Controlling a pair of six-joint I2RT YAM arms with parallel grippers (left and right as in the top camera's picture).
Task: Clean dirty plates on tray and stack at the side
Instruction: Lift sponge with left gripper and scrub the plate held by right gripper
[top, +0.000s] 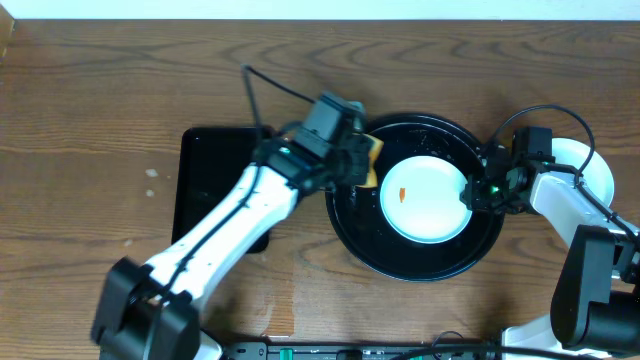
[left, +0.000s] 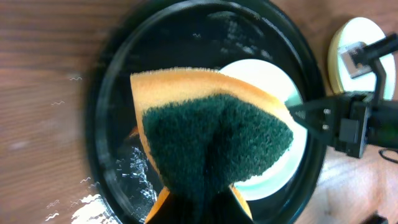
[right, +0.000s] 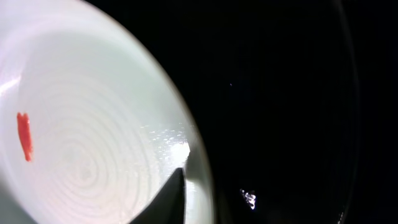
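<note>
Mint-blue plate (top: 425, 200), orange smear (top: 401, 194) showing, sits in the middle of the tray (top: 420, 265). Over the tray's left rim the left gripper (top: 357, 160) clamps a sponge (left: 211, 124). On the tray's right side the right gripper (top: 472, 192) pinches the plate's edge.

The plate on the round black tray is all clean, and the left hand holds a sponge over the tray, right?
Not quite. The plate on the round black tray has a small orange smear, so it is not clean; the overhead view shows it. The left hand does hold a sponge over the tray.
</note>
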